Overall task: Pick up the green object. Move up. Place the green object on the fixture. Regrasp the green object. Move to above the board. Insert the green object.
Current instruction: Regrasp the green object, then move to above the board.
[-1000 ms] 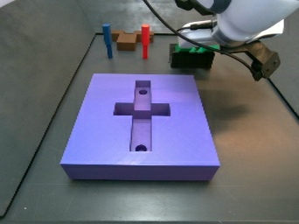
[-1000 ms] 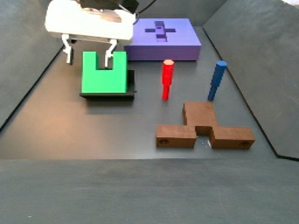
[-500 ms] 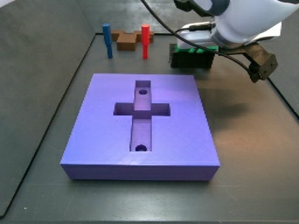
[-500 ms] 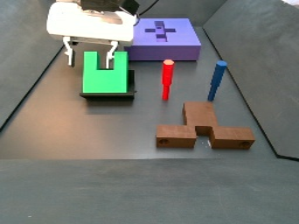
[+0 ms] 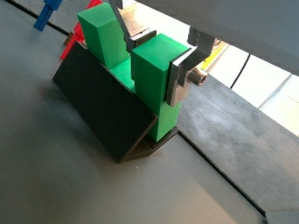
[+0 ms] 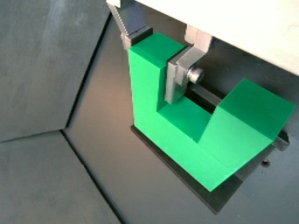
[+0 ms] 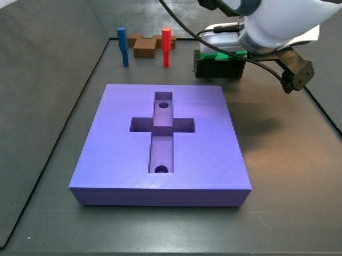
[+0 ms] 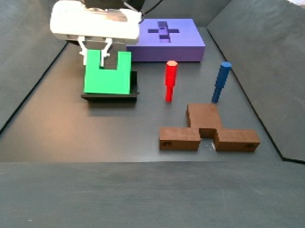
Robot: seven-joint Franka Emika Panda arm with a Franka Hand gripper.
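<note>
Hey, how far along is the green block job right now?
Done: the green object rests on the fixture. In hand: the end effector straddles one prong for the regrasp. Left: carrying it above the board and inserting it into the empty cross recess.

1. I read this as a robotics lab bench: a dark bare tabletop (image 8: 71, 134) with raised edges
2. My gripper (image 8: 98, 55) sits at the green object (image 8: 107, 78) on the fixture (image 8: 119, 97)
3. Test pieces only: the board (image 7: 167, 140), a red peg (image 8: 170, 80), a blue peg (image 8: 222, 81), brown blocks (image 8: 209, 129)
</note>
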